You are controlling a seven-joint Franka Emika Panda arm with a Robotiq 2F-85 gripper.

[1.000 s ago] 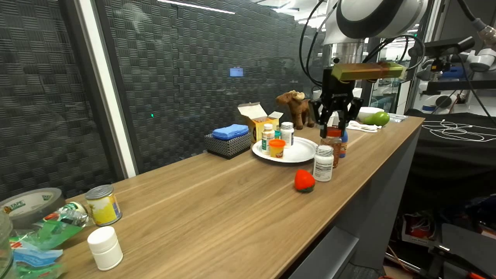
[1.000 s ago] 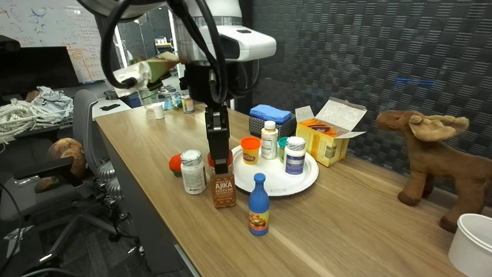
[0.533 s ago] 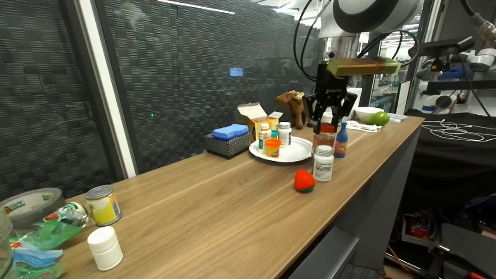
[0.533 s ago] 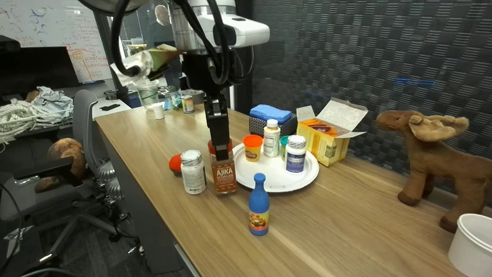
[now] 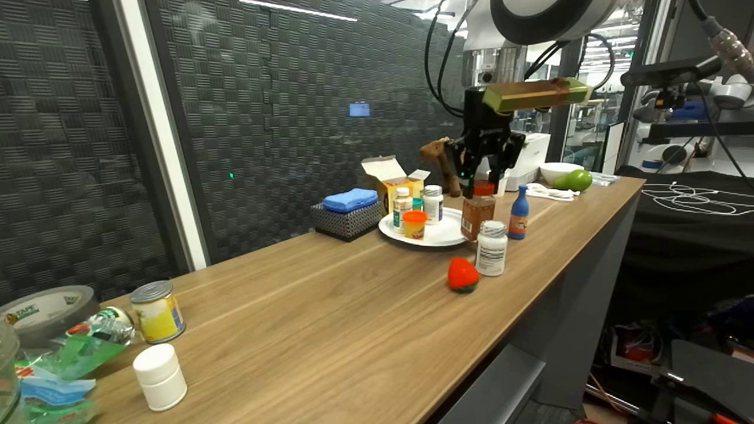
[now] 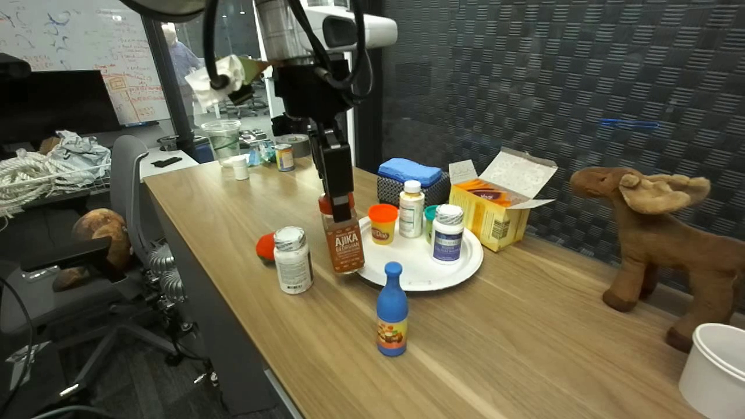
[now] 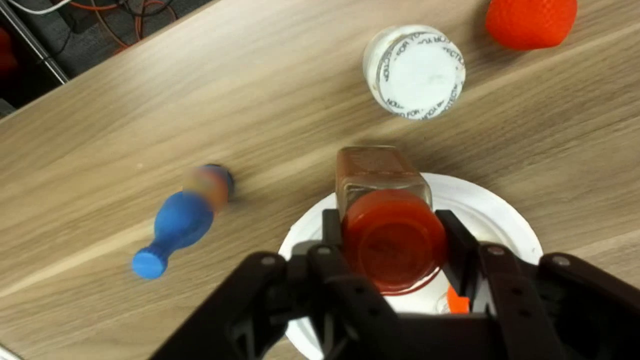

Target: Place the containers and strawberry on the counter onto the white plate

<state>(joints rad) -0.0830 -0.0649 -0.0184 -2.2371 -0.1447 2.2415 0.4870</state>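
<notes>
My gripper [image 7: 391,232] is shut on the red lid of a spice jar [image 6: 345,247] with a brown label. The jar hangs slightly tilted at the near rim of the white plate [image 6: 401,276]; whether it touches the rim I cannot tell. On the plate stand an orange-lidded cup [image 6: 382,224], a white-capped bottle [image 6: 411,212], a white jar with a purple label [image 6: 447,235] and a green-lidded tub [image 6: 429,224]. Another white jar [image 5: 491,253], the strawberry [image 5: 462,274] and a blue bottle [image 6: 392,308] are on the wooden counter [image 5: 330,330].
Behind the plate are an open yellow box [image 6: 495,209] and a dark box topped with a blue cloth [image 5: 350,200]. A plush moose [image 6: 652,244] and a white tub [image 6: 716,372] stand farther along. A can [image 5: 156,312] and a white-lidded jar [image 5: 159,377] sit at the far end.
The gripper has carried the spice jar upward and over toward the plate, and the jar has tilted. Earlier in this second the plate and its contents shifted slightly.
</notes>
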